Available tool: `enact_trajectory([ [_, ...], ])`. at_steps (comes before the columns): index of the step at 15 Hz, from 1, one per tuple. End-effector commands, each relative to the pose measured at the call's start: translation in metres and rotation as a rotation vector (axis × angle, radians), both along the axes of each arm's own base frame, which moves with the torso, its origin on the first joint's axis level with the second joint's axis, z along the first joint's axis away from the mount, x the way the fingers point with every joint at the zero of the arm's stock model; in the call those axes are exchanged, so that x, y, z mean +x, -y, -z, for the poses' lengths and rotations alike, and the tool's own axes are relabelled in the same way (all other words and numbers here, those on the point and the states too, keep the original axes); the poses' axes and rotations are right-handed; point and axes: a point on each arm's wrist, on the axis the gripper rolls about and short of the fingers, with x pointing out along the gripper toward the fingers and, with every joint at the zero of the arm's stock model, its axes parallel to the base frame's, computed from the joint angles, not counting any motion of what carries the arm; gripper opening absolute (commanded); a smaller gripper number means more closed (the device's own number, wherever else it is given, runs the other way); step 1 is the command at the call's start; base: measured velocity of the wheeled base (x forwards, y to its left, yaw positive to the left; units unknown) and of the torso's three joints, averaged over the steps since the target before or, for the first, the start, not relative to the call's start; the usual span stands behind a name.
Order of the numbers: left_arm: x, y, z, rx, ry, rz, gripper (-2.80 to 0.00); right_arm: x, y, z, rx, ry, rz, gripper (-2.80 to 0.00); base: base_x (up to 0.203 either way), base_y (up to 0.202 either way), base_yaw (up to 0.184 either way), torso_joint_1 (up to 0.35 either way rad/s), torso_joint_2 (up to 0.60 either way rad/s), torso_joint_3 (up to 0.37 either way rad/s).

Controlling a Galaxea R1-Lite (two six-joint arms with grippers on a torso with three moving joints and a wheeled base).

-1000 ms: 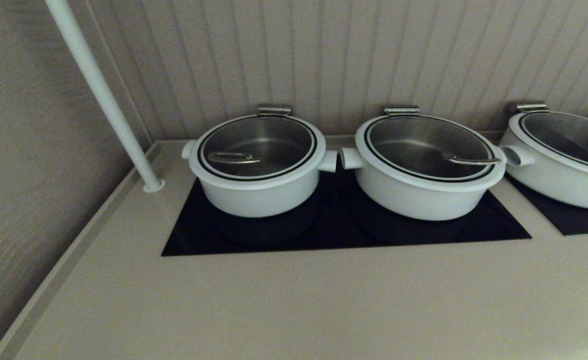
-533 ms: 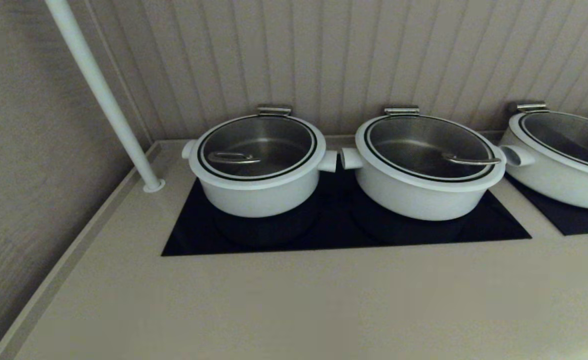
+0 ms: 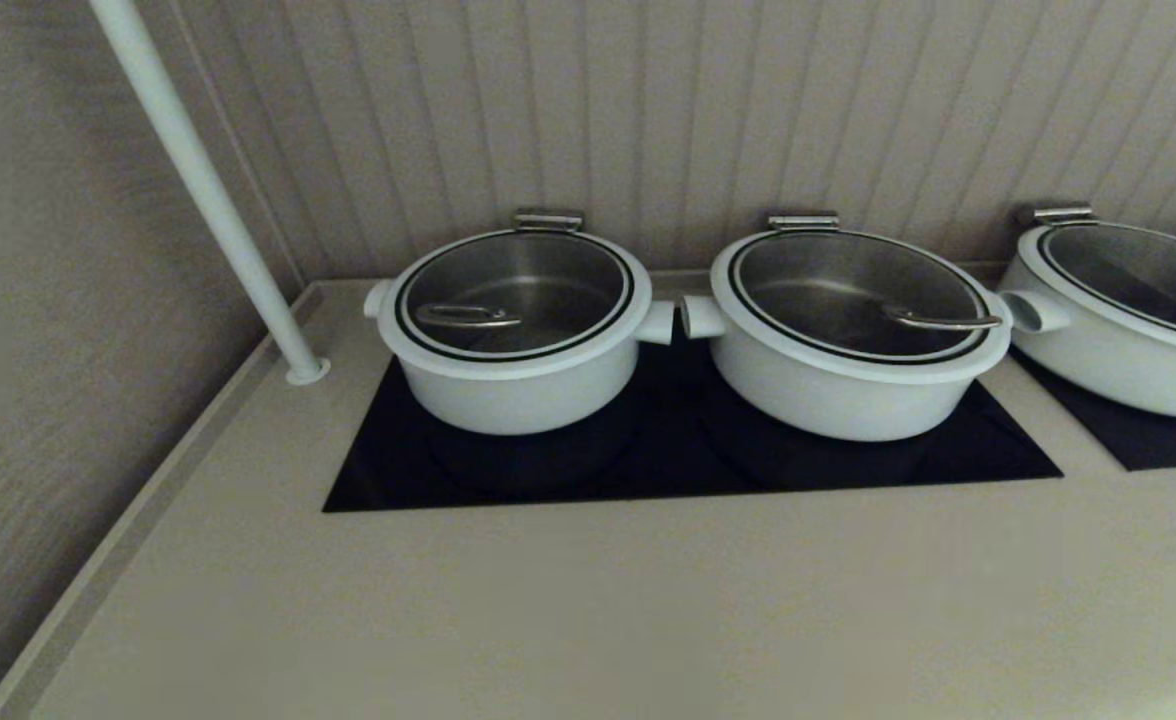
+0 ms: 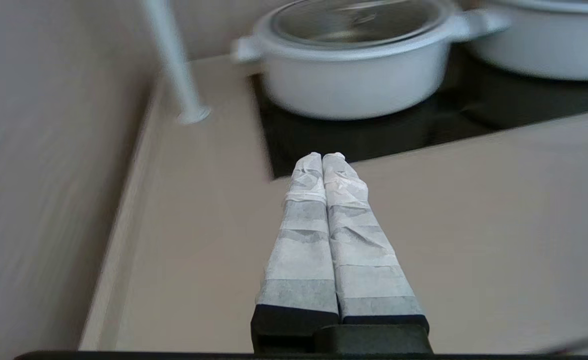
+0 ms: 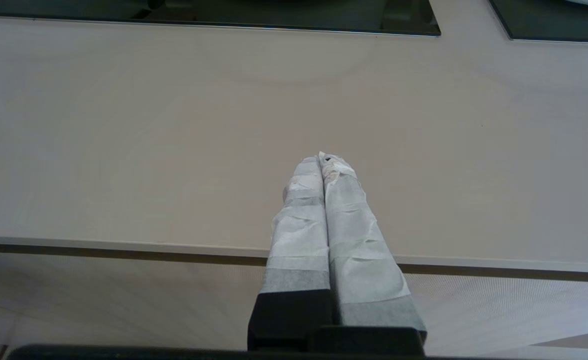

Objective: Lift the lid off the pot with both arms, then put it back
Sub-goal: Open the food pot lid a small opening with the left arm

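On the black hob, the lid (image 3: 514, 292) sits seated on the pot (image 3: 516, 385). Left hand (image 4: 322, 157) and right hand (image 5: 322, 159), both clenched empty, hover above the bench (image 3: 588, 600), evidently awaiting approach.

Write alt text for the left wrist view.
The left hand, its two tape-wrapped fingers pressed shut and holding nothing, hovers over a beige counter short of the pot. The pot sits on a black cooktop with the lid on; a white pole stands beside it, and a wider pot is partly in view.
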Motion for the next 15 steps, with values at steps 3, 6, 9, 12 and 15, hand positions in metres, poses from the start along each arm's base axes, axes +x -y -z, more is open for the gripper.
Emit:
enact_trajectory([
  [3, 0.013, 0.003, -0.020, 0.014, -0.073, 0.161, -2.80, 0.000, 0.000, 0.000, -0.001, -0.002, -0.001, -2.80, 0.000, 0.000, 0.000, 0.000, 0.00, 0.000],
  [6, 0.033, 0.004, -0.041, 0.011, -0.158, 0.187, -2.80, 0.000, 0.000, 0.000, -0.001, -0.002, 0.000, -2.80, 0.000, 0.000, 0.000, 0.000, 0.00, 0.000],
  [9, 0.056, 0.005, -0.064, 0.007, -0.212, 0.251, -2.80, 0.000, 0.000, 0.000, -0.001, -0.002, -0.001, -2.80, 0.000, 0.000, 0.000, 0.000, 0.00, 0.000],
  [12, 0.069, 0.007, -0.082, 0.011, -0.225, 0.339, -2.80, 0.000, 0.000, 0.000, -0.001, -0.002, -0.001, -2.80, 0.000, 0.000, 0.000, 0.000, 0.00, 0.000],
  [15, 0.079, 0.011, -0.085, 0.013, -0.262, 0.413, -2.80, 0.000, 0.000, 0.000, -0.001, -0.002, -0.001, -2.80, 0.000, 0.000, 0.000, 0.000, 0.00, 0.000],
])
